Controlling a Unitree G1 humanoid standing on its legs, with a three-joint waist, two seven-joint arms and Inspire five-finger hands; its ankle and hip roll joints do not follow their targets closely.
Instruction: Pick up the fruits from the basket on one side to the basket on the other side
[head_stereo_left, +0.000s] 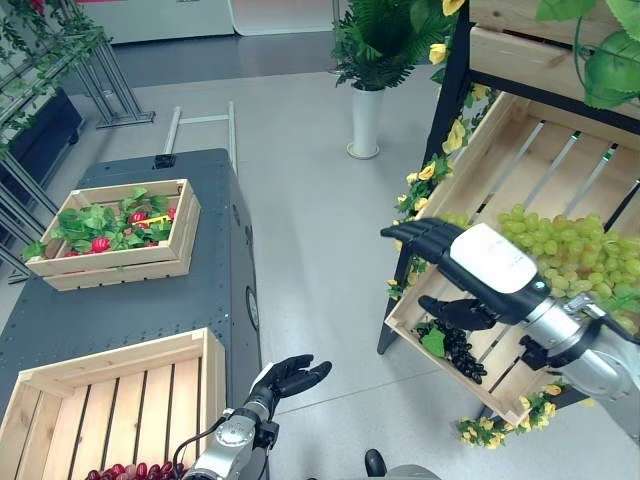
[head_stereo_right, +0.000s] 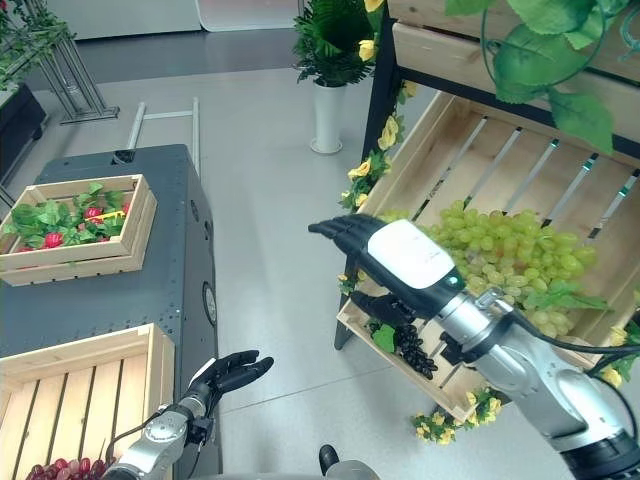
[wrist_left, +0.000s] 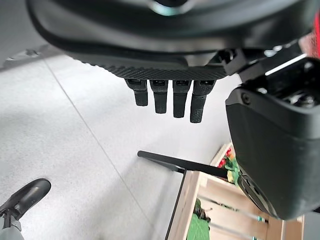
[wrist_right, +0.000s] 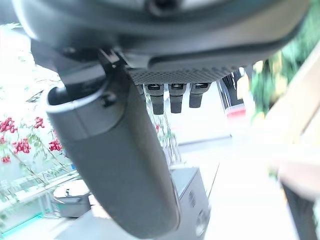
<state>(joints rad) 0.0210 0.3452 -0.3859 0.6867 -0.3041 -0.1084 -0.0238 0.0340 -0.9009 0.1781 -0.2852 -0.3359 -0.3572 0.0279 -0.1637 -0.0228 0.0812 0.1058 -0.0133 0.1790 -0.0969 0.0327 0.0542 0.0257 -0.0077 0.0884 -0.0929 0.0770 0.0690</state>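
The right hand (head_stereo_left: 470, 262) hovers above the tilted crate (head_stereo_left: 505, 165), fingers straight and spread, holding nothing. Green grapes (head_stereo_left: 560, 245) heap in that crate; dark grapes (head_stereo_left: 462, 352) lie at its lower edge, just under the thumb. The left hand (head_stereo_left: 290, 377) hangs relaxed and empty beside the near crate (head_stereo_left: 120, 385), where red fruit (head_stereo_left: 130, 470) lies.
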